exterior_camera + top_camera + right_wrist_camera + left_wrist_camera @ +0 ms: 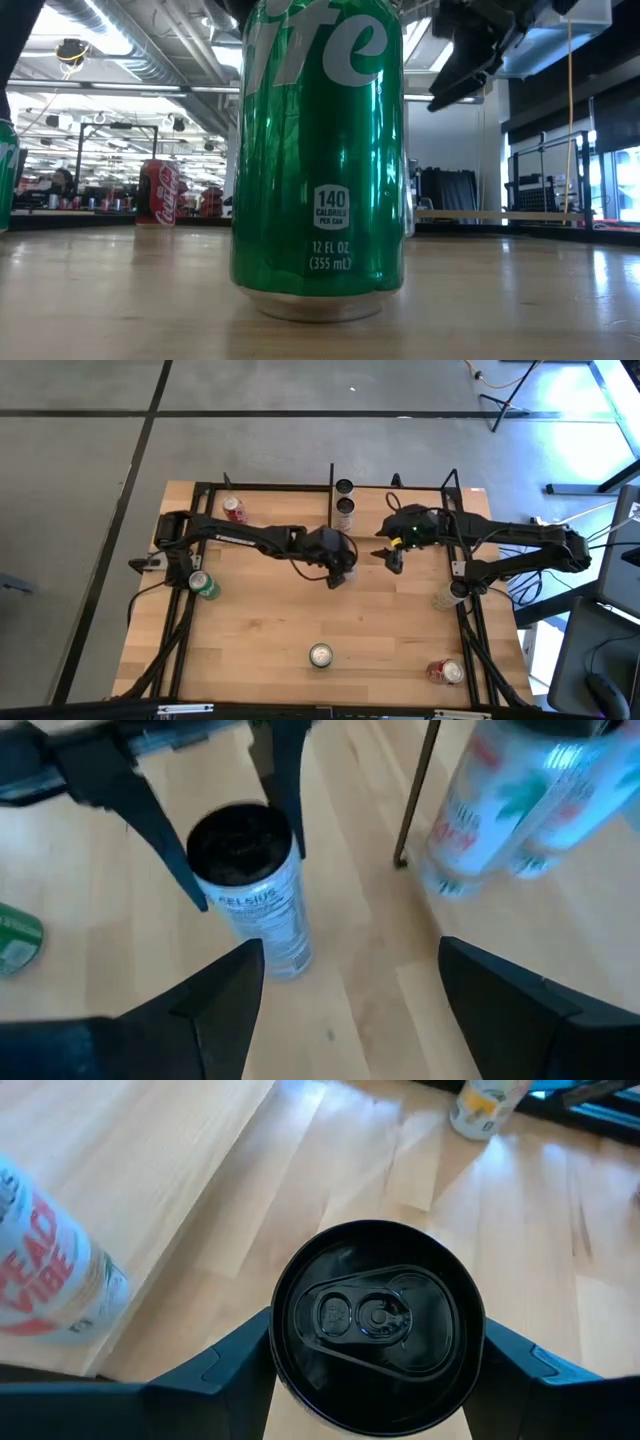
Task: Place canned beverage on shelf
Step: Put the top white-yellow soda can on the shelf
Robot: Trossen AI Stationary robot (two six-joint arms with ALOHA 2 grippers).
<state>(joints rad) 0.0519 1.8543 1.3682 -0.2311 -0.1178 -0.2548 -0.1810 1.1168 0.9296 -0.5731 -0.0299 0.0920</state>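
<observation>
The canned beverage (375, 1330), a silver can with a black top, is upright at the table's middle between the fingers of my left gripper (338, 572), which is shut on it. In the right wrist view the same can (255, 890) shows with those fingers on either side. The shelf (140, 1170), a light wooden board with black rods, lies just beyond it toward the far edge and carries two cans (345, 500). My right gripper (350, 980) hovers open to the right of the can, with nothing between its fingers. My left gripper pinches the can's side wall just below its top rim (278, 1355) between its two fingers (150, 815), one on each side. The fingers slant down from the table's left. The can stays upright; whether its base touches the table cannot be told.
A green can (318, 160) stands near the front edge in the middle. Other cans stand apart: a red one (234, 510) at the far left, a green one (205, 586) at the left, a pale one (445, 598) at the right and a red one (446, 671) at the front right.
</observation>
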